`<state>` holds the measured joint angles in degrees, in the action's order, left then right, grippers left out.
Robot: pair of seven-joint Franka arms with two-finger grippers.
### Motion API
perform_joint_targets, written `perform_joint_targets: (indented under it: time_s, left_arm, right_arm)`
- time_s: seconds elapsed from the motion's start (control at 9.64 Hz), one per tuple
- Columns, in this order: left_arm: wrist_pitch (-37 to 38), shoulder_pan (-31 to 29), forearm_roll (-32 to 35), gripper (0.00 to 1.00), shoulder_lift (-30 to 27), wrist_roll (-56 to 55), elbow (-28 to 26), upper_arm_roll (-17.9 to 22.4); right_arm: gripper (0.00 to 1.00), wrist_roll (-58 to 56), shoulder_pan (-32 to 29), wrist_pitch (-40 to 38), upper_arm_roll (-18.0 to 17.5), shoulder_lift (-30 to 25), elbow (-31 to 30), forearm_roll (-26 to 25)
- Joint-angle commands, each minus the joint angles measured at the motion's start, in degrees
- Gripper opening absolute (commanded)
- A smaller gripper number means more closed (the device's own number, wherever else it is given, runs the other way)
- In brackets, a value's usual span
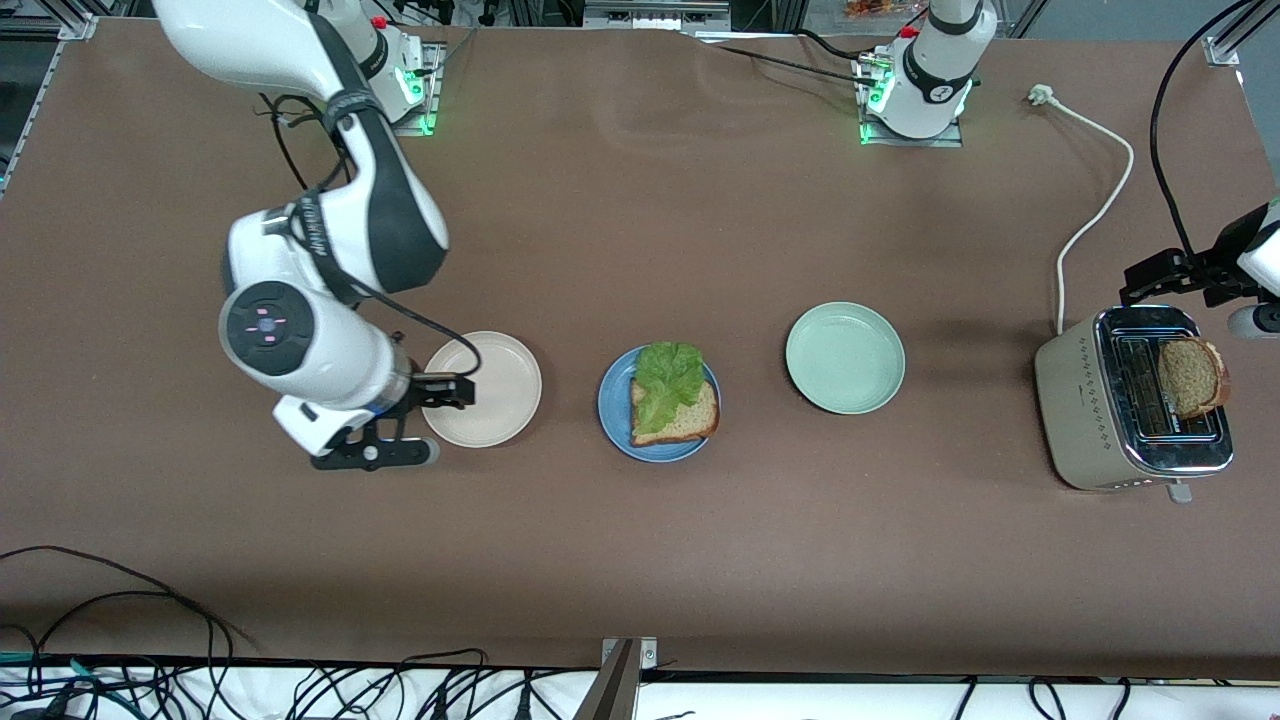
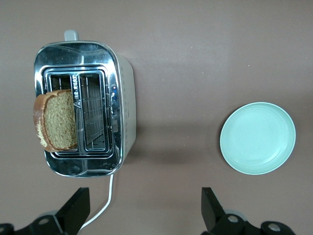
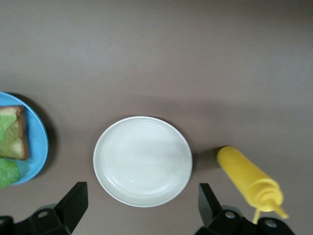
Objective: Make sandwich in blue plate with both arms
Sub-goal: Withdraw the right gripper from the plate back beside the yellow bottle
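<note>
Front view: right gripper point(image 1: 440, 392) hangs wide open and empty over the beige plate point(image 1: 500, 400), beside the blue plate point(image 1: 612, 405) holding bread point(image 1: 690, 420) and lettuce point(image 1: 668, 378). Left gripper point(image 2: 144, 215), also spread and empty, hovers by the toaster point(image 1: 1075, 400), whose slot holds another slice point(image 1: 1192, 376).

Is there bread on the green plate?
No, the pale green plate holds nothing; one bread slice sticks out of the toaster.

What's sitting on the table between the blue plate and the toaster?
A pale green plate with nothing on it lies between the blue plate and the toaster; the front view shows this. The left wrist view shows only bare table between that plate and the toaster.
</note>
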<state>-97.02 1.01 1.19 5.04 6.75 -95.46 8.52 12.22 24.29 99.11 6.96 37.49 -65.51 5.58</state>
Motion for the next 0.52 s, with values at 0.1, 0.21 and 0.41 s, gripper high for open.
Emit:
perform_joint_targets:
  time_s: [0.1, 0.21, 0.41]
  left_arm:
    - [-1.5, -0.2, -1.6, 1.00, 2.7, 1.9, 1.9, 1.3]
    - [-1.6, -0.2, -1.6, 1.00, 2.9, 3.7, 2.0, 1.9]
    - [-2.4, -0.2, -1.7, 1.00, 3.6, 4.3, 2.0, 2.6]
  right_arm:
    - [1.00, -22.0, -9.0, -2.9, -2.6, -6.2, -6.0, 2.9]
    - [1.00, -26.4, -10.7, -4.4, -2.9, -7.0, -6.0, 4.0]
    - [1.00, -38.6, -15.0, -6.3, -3.6, -7.1, -6.1, 6.7]
